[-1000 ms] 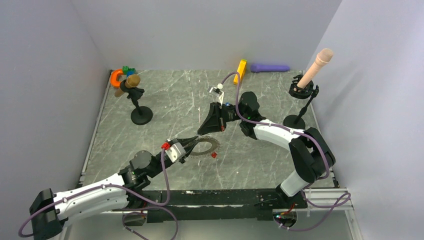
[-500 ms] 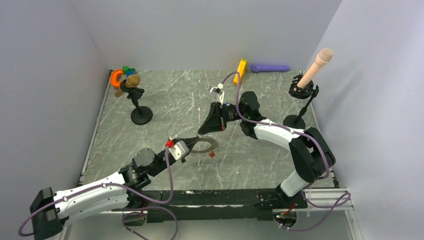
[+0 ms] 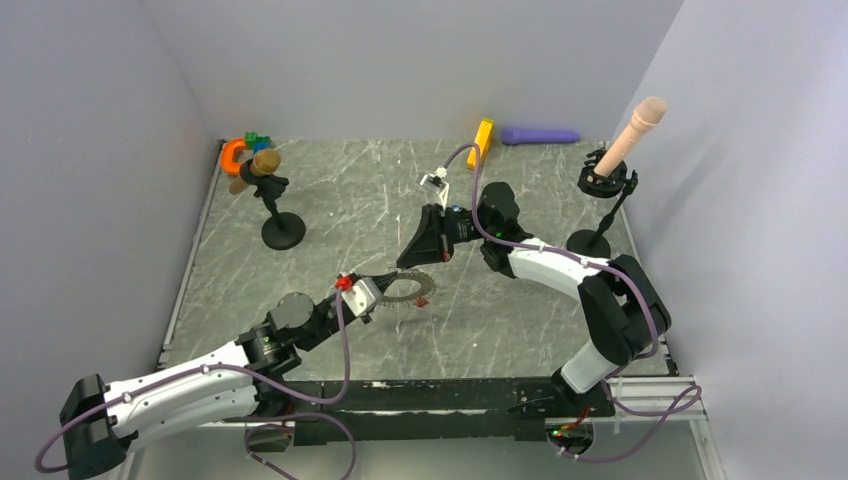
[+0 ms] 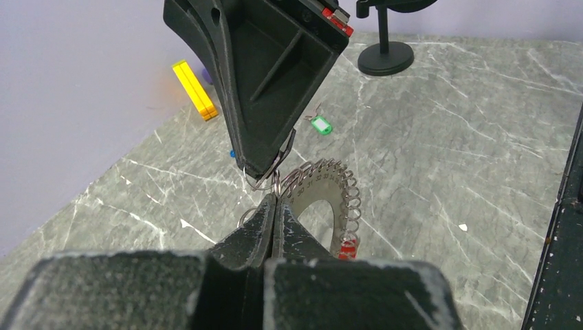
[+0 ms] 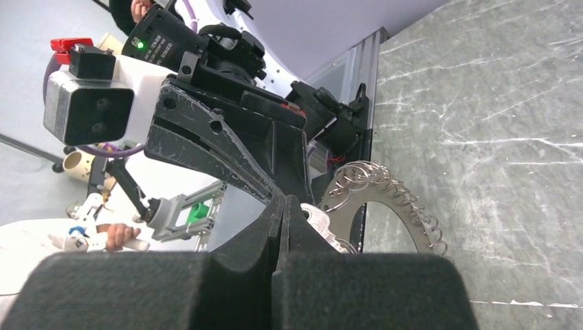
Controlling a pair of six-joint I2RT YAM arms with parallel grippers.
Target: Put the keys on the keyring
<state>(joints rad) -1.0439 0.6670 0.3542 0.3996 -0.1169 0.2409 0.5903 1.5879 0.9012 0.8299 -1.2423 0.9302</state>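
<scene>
At the left tool (image 4: 275, 203), toothed grey keyring (image 4: 324, 191)

Keyring (image 3: 427, 290): flat grey metal loop, rim strung with many small wire split rings, toothed outline. Held up over mid-table. In left wrist view (image 4: 316, 187) one side of rim meets closed tips of left gripper (image 4: 275, 205) and right gripper (image 4: 265, 172); which one pinches it, cannot tell.

Red key (image 4: 347, 247): tiny, touching coils at loop's near edge; threaded or not, cannot tell.

Green key (image 4: 320, 124): oblong tag, pale window, wire ring at one end, flat on table, well apart from loop.
</scene>
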